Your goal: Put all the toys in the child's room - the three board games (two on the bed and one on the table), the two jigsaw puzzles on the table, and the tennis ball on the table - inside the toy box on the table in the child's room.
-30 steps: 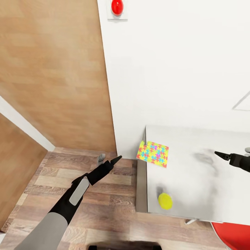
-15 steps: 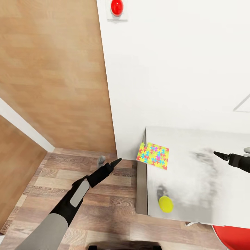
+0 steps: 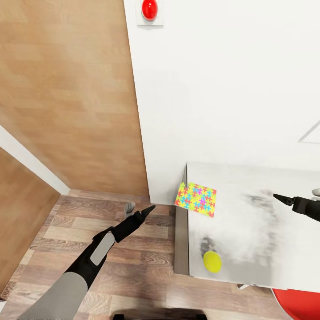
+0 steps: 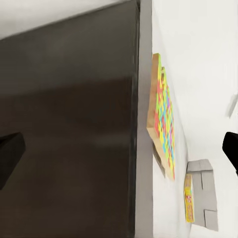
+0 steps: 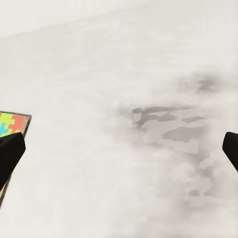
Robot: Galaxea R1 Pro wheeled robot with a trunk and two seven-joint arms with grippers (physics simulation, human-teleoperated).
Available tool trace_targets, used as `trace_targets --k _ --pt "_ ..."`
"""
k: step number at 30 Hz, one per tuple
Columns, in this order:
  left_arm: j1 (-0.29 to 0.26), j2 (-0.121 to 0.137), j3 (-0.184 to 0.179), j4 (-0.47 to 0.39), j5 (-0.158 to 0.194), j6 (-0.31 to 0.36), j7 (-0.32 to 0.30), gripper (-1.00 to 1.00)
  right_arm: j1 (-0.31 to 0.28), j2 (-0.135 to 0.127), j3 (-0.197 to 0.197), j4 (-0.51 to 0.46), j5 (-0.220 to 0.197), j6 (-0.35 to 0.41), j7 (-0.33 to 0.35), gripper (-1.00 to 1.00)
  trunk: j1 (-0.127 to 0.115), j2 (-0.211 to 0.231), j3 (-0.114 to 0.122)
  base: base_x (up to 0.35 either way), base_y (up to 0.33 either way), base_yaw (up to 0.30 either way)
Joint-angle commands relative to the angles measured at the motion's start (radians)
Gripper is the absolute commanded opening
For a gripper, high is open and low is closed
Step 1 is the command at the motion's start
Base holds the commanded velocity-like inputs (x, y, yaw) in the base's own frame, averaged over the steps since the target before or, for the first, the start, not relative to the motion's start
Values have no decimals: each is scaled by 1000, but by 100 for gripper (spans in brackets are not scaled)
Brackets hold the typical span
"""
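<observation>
Remaining loose on the flat white tabletop (image 3: 249,209), the bright multicoloured jigsaw panel (image 3: 196,198) and fuzzy yellow-green ball (image 3: 212,261) lie between two empty, wide-spread hands: left (image 3: 143,211), right (image 3: 284,199).

Red round button (image 3: 150,9) high on white wall; red round object (image 3: 300,302) below, near floor

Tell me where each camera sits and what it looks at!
Head view: up on the robot's head, looking down at the table, jigsaw puzzle and tennis ball; both arms show.
Left wrist view: near the left gripper, facing the table's dark side and the puzzle's edge; dark fingers show.
Right wrist view: near the right gripper, facing the white tabletop; fingers show.
All three share the puzzle.
</observation>
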Motion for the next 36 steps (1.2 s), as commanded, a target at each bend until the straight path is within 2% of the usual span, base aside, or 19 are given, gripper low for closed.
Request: trace_targets --k 1,11,19,27,36 --pt "-3 1 0 4 10 9 0 100 -1 0 -1 -1 10 4 11 100 1 -2 -1 1 0 0" --pt "-14 7 4 33 11 10 -1 100 -1 9 -1 -1 10 4 12 100 1 -2 -1 0 0 0" --pt "-19 0 -1 43 10 10 3 100 -1 18 0 -1 10 5 12 100 1 -2 -1 1 0 0" --pt "-20 -2 -3 46 6 4 3 100 -1 21 -1 -1 10 5 12 100 1 -2 -1 121 15 0" --pt "-19 -5 -3 47 -39 -19 4 100 -1 21 -1 -1 10 5 12 100 1 -2 -1 145 7 0"
